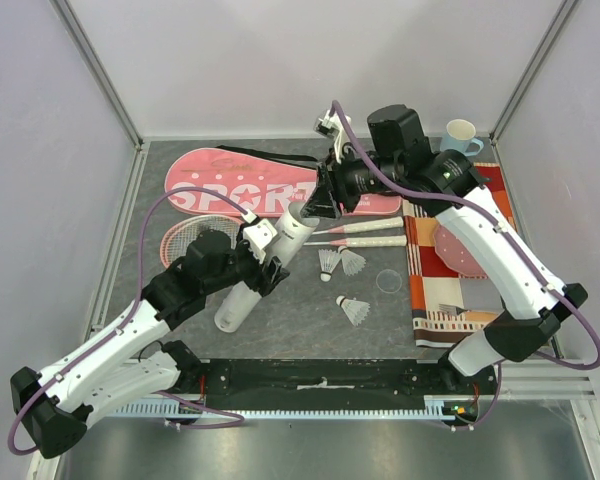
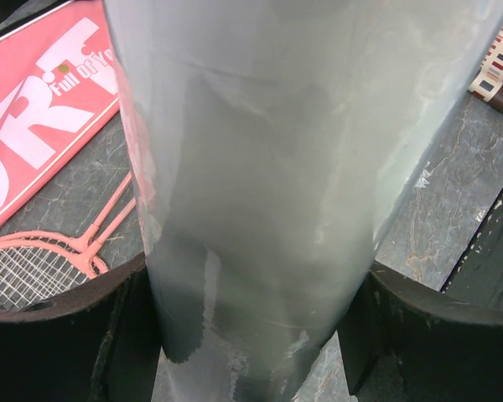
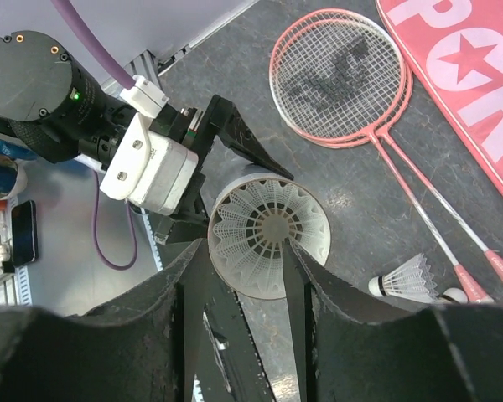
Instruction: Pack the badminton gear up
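1 white tube [image 1: 238, 300], glossy and translucent, tilted: long axis near-left to far-right, open mouth raised. Left gripper [image 1: 265, 258] clamps its middle. Right gripper [image 3: 245, 251] opens just above shuttlecock [image 3: 268, 226] in mouth, feather skirt outward. 3 loose shuttlecocks [image 1: 355, 310] mid-table. Pink bag [image 1: 230, 185] along far edge.

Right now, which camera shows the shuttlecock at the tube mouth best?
Right wrist: it looks straight into the tube mouth, with the shuttlecock inside and its feathers facing the camera. Top external hides that shuttlecock behind the right gripper; left wrist shows only the tube's wall.
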{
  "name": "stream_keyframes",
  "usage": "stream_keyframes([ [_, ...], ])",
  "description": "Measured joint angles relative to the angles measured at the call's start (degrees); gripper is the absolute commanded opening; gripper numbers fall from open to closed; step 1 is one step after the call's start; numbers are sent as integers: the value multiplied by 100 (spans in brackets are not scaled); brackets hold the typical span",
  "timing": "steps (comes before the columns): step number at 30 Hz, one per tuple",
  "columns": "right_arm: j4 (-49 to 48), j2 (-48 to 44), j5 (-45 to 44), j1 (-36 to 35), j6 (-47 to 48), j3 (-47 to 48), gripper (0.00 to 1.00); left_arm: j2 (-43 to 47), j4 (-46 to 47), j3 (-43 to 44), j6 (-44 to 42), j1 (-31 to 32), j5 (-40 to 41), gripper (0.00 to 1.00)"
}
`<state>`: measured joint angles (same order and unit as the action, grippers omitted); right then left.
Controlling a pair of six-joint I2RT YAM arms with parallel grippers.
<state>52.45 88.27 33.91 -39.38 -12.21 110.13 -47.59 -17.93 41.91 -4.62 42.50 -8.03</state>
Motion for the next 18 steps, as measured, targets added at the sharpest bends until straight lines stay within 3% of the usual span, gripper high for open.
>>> stream_keyframes([
  [4,-153,-61,219,109,-133,-160,44,2,0,0,0,0,2,16],
  [7,-192,-61,223,107,-173,-240,44,2,0,0,0,0,2,16],
  [13,-348,-514,-1161,295,-282,-697,62,15,-2,0,-2,0,20,16],
  [14,-461,-938,-1659,514,-372,-1178,62,24,-7,0,-2,0,24,16],
  [18,-966,-1952,-1950,1818,-682,-2459,64,76,-33,0,-2,0,39,16],
])
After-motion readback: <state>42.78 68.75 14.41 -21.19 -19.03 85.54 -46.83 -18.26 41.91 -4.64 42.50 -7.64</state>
